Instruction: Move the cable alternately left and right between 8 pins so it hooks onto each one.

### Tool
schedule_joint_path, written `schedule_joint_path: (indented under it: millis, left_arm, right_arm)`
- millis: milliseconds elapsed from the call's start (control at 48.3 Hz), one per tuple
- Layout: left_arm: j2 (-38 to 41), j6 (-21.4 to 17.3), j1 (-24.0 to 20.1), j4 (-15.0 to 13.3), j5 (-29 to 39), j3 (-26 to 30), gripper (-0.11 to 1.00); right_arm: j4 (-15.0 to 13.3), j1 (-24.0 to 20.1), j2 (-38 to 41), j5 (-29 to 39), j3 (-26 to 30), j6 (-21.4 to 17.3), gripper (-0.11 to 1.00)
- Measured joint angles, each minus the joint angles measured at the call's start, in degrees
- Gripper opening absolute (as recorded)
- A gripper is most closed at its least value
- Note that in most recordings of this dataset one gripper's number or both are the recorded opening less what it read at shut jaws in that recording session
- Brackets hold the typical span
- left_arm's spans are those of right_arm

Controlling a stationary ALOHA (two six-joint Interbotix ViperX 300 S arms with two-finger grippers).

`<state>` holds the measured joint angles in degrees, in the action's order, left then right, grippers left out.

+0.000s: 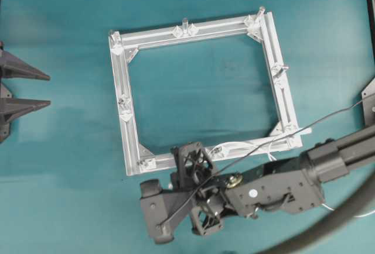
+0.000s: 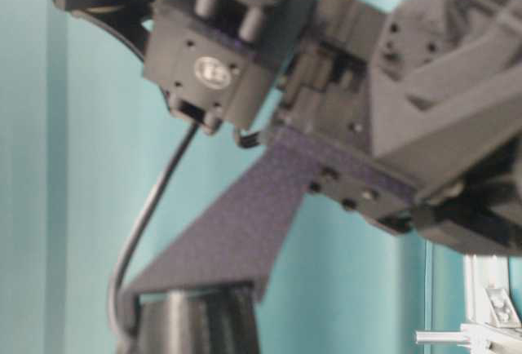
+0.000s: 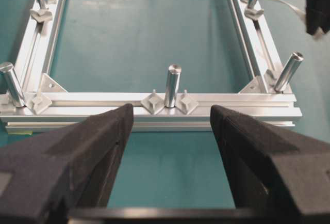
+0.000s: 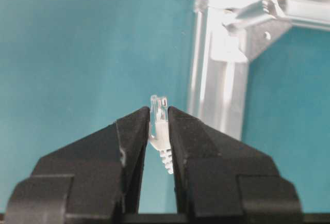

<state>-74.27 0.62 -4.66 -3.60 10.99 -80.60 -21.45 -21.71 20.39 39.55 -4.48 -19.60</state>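
Eight pins [image 3: 172, 84]: none clearly hooked yet.
Right gripper [image 4: 159, 114]: clamps the cable [image 4: 161, 126] by its plug, beside a frame [image 4: 216, 79] corner.
Left gripper [image 3: 171, 123]: wide apart, empty.
Next: loop the nearest pin.

Even, diffuse light is cast over the teal table [image 1: 64, 195], with soft shadows thrown inside the aluminium frame [image 1: 284, 99]. Its bars are washed pale by glare. The table-level view is filled by blurred arm parts, perhaps too close for focus. Corners overhead are darkened.
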Motion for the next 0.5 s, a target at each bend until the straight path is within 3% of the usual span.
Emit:
schedule_joint_path:
  millis: [166, 373, 497]
  left_arm:
    - [0.0, 0.0, 0.0, 0.0, 0.0, 0.0, 0.7]
    - [0.0, 0.0, 0.1, 0.0, 0.0, 0.0, 0.7]
    - [0.0, 0.1, 0.1, 0.0, 0.0, 0.0, 0.7]
  right_arm:
    - [0.2, -0.8, 2.6, 1.8, 4.4, -0.5, 0.15]
    - [0.4, -0.8, 9.4, 7.4, 14.9, -0.8, 0.15]
    - [1.3, -0.4, 13.5, 10.9, 21.1, -2.9, 0.15]
